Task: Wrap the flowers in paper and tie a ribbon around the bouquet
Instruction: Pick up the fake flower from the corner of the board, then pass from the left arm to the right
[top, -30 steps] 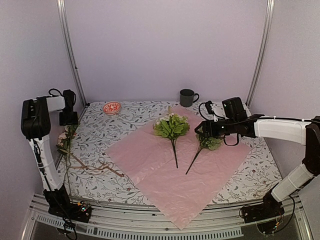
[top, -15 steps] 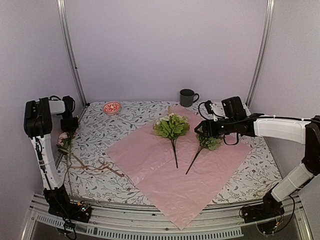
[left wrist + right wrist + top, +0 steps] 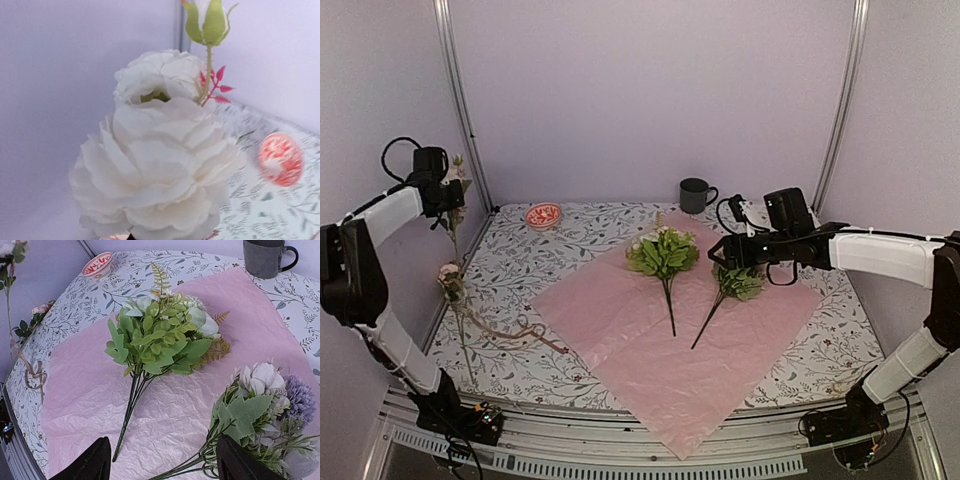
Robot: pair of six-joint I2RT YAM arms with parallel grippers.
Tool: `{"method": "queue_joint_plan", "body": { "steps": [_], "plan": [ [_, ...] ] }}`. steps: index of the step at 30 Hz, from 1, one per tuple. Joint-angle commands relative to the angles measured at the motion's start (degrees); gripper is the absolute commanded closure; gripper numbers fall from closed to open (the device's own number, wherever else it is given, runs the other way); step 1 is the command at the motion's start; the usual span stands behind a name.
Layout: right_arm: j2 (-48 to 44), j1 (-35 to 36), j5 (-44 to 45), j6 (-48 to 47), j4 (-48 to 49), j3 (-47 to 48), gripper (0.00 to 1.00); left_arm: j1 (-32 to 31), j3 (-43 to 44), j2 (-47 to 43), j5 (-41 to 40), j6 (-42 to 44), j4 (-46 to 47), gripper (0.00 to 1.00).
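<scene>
You have lilac-pink paper [image 3: 660, 350], a white cloth [image 3: 520, 265] printed with grey-green leafy sprigs, a dark grey mug [image 3: 695, 195], a red-and-white patterned bowl [image 3: 544, 215], white and green flowers [image 3: 663, 252], and tan ribbon [image 3: 523, 332].

No legible text, label, brand, number or sign anywhere

A dark grey mug [image 3: 695, 195] stands near the far edge of the leaf-printed cloth [image 3: 510, 265], right of centre. A small red-and-white bowl [image 3: 544, 215] sits near its far left corner, well apart.
</scene>
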Motion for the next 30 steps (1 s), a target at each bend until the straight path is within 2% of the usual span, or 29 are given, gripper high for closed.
{"method": "queue_joint_plan", "body": {
  "steps": [1, 4, 7, 11, 15, 21, 26, 30],
  "plan": [
    [-4.7, 0.3, -2.6, -2.4, 2.8, 0.9, 0.26, -7.9, -7.9, -18.0, 5.0, 4.7, 21.1, 1.00],
    [-7.9, 0.3, -6.2, -3.2, 6.7, 0.2, 0.26, -17.3, -8.8, -26.1, 5.1, 13.0, 26.4, 1.00],
    [-10.8, 0.4, -13.8, -3.7, 13.5, -0.6, 0.27, -29.7, -10.1, -33.2, 5.1, 22.1, 33.7, 1.00],
    [-12.7, 2.4, -22.2, -5.1, 21.0, -0.6, 0.27, -41.4, -9.8, -37.5, 4.9, 26.8, 37.8, 1.00],
    [-11.6, 5.0, -28.9, -5.0, 27.7, 1.6, 0.27, -48.2, -10.2, -36.9, 7.2, 23.2, 41.4, 1.00],
    [-2.3, 12.6, -28.3, -5.8, 28.5, 11.6, 0.28, -57.6, -8.3, -28.4, 12.6, 15.0, 49.5, 1.00],
    [1.7, 15.0, -27.3, -3.4, 28.5, 16.9, 0.27, -64.7, -4.1, -20.1, 2.0, 9.5, 51.7, 1.00],
    [0.6, 15.3, -18.7, -2.6, 25.3, 15.9, 0.26, -69.9, -0.3, -13.7, -11.8, 8.7, 49.3, 1.00]
  ]
}}
